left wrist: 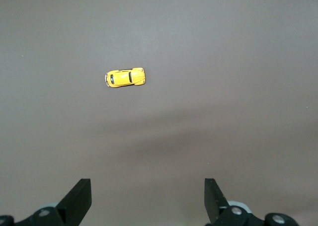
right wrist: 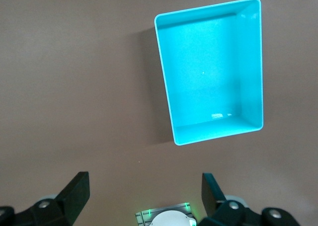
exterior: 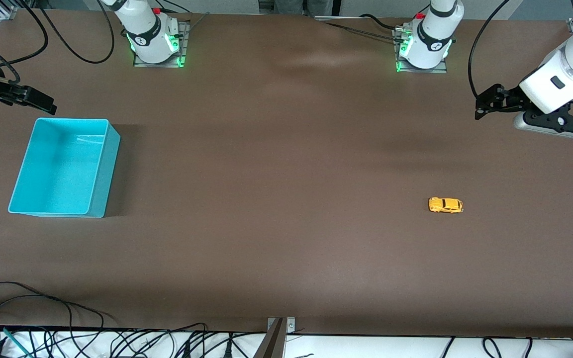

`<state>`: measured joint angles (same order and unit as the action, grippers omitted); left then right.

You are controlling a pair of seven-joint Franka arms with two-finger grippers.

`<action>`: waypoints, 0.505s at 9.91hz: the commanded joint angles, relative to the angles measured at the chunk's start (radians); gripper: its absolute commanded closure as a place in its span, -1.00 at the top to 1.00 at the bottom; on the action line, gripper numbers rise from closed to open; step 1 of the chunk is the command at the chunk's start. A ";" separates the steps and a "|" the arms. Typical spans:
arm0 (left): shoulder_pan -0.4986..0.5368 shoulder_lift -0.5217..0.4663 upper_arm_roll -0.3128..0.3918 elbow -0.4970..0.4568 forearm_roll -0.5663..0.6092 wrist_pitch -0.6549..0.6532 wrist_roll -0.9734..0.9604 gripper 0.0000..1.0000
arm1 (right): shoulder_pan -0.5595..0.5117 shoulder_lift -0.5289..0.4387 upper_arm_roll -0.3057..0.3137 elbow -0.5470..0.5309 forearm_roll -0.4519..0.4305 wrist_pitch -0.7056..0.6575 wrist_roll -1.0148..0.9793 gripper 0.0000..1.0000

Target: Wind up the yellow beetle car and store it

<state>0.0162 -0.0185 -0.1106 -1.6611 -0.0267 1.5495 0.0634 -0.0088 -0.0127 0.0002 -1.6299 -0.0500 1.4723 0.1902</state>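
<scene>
Right end effector (exterior: 43,103) is half cut off at the edge, spread open above the empty turquoise bin (exterior: 98,169). Left end effector (exterior: 485,105) hangs open too. Yellow beetle car (exterior: 445,205) sits on the surface toward the left arm's end.

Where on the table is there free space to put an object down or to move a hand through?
The widest bare stretch of brown table runs between the turquoise plastic bin and the tiny yellow beetle car. The bin is empty. Both pincers, left and right, hang open at the table's ends.
</scene>
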 commanded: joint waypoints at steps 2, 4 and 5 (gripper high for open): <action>0.024 0.006 -0.003 0.020 -0.021 -0.022 -0.001 1.00 | -0.002 -0.006 0.001 0.008 0.016 -0.020 -0.003 1.00; 0.024 0.006 -0.004 0.020 -0.022 -0.022 -0.001 1.00 | -0.002 -0.006 0.001 0.007 0.016 -0.021 -0.003 1.00; 0.024 0.006 -0.004 0.020 -0.021 -0.022 -0.002 1.00 | -0.002 -0.007 0.004 0.007 0.016 -0.021 -0.002 1.00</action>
<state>0.0302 -0.0185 -0.1103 -1.6611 -0.0267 1.5495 0.0634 -0.0088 -0.0127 0.0004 -1.6299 -0.0499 1.4683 0.1902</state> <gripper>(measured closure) 0.000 0.000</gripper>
